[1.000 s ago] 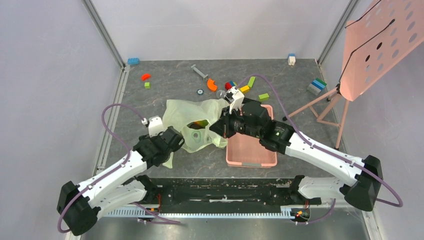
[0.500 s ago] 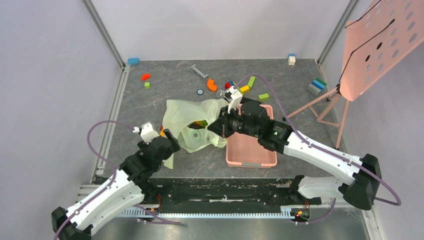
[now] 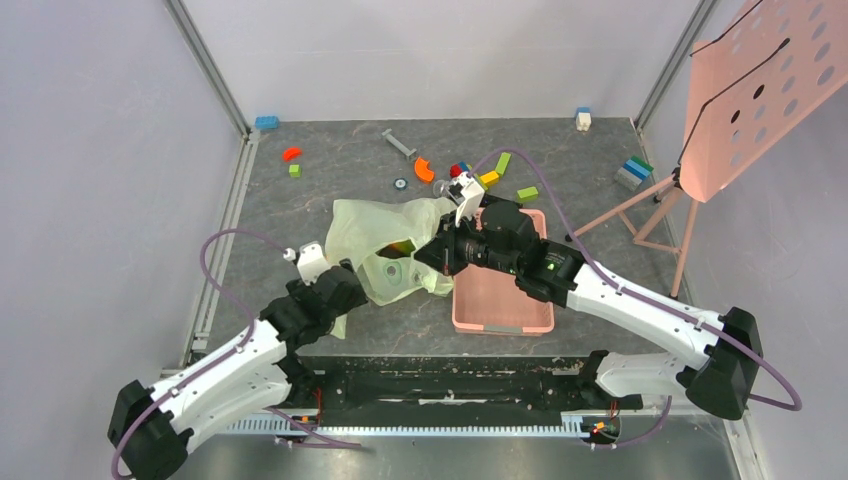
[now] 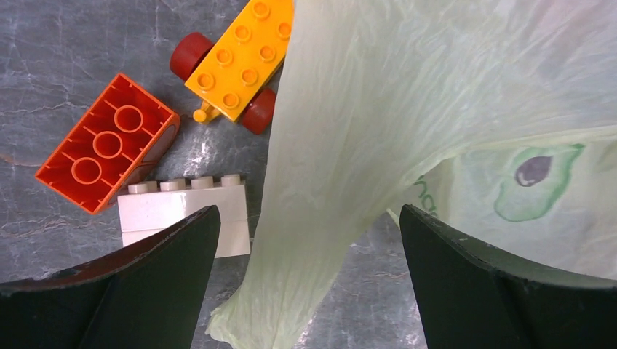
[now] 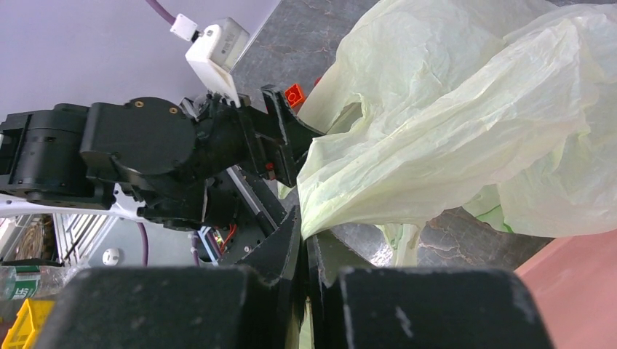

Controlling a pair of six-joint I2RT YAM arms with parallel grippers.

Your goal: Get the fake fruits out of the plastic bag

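The left gripper [image 4: 307, 218] stands wide open astride the trailing handle strip of the plastic bag [image 4: 378, 109]. An orange block [image 4: 109, 149] and a white block [image 4: 185, 211] lie just beside it. The bag's long axis runs from near-left to far-right. The right gripper [image 5: 305, 236] pinches the bag's right edge tight. Against half a second ago, the left arm has pushed forward again, and the bag has not moved. A fake fruit [image 3: 402, 245], orange and green, shows inside the bag. The pink basket [image 3: 500, 300] touches the bag's right side.

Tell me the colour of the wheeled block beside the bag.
Yellow block with dark red wheels; clearest in the left wrist view.
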